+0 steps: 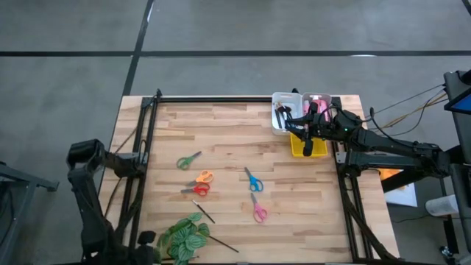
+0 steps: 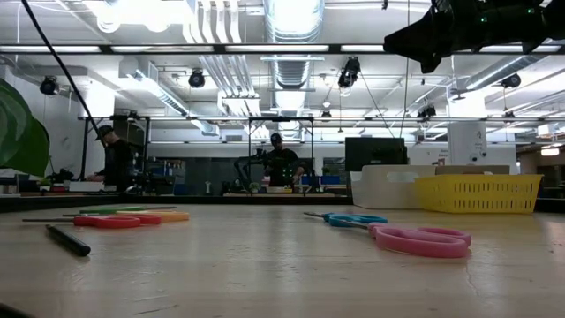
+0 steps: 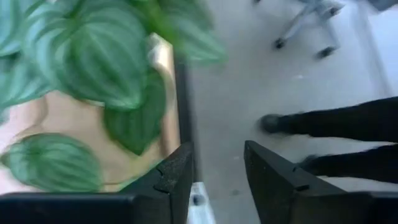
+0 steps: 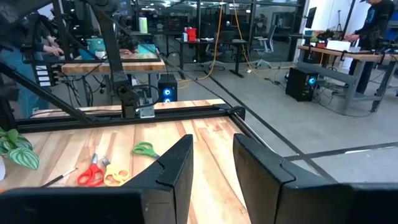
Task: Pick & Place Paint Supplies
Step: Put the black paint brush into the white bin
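Five small scissors lie flat on the wooden table: green (image 1: 188,160), orange (image 1: 204,177), red (image 1: 197,190), blue (image 1: 253,179) and pink (image 1: 258,210). Two thin brushes (image 1: 204,212) (image 1: 221,243) lie near the front edge. Pink tubes (image 1: 318,99) sit in a bin at the far right. My left gripper (image 3: 217,180) is open at the table's near left corner, over the plant's leaves, with nothing between its fingers. My right gripper (image 4: 212,168) hangs open and level above the yellow basket (image 1: 298,149).
A green leafy plant (image 1: 184,235) stands at the near left corner, close to my left gripper. Two white bins (image 1: 283,109) stand behind the yellow basket. Black rails (image 1: 147,147) run along the table's left and right sides. A person's legs (image 3: 348,121) show on the floor beyond the edge.
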